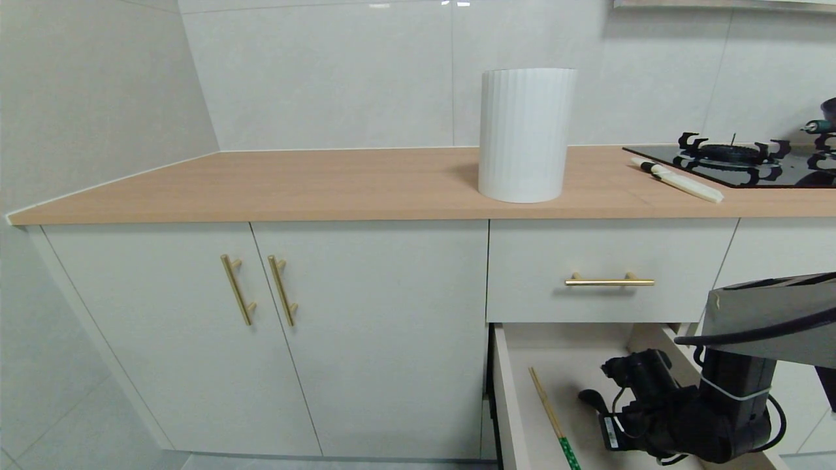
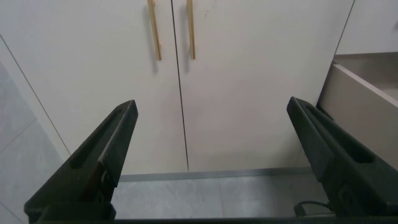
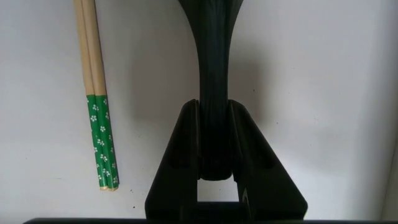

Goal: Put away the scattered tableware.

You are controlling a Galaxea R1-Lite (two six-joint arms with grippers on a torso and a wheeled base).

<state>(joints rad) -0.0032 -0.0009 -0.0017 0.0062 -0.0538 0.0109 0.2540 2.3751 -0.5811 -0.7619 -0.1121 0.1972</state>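
Right gripper (image 3: pixel 214 113): low in the lower right of the head view, inside the open drawer (image 1: pixel 507 391). Jaws clamped on the handle of a black spoon (image 3: pixel 212 56). Handle runs straight out between the fingers; the bowl end points toward the centre of the frame, close over the drawer floor. Judgement: held low and level so the spoon can be laid flat rather than dropped.

Pair of wooden chopsticks (image 1: pixel 548 411), green-patterned ends, lies flat on the drawer floor just beside the spoon, roughly parallel to it, apart from it. They look already stowed.

Left gripper (image 2: pixel 211 111): fingers spread wide, nothing between them, facing the closed cabinet doors (image 2: pixel 249 93). Judgement: parked clear of the drawer so the right arm has room.

Countertop (image 1: pixel 294 186): tall white ribbed container (image 1: pixel 526 134) upright at centre. A pale knife (image 1: pixel 679 181) lies at the right, just beside the gas hob (image 1: pixel 731 160), well apart from the drawer.

Judgement: spoon placement in hand; knife looks like the remaining loose item.
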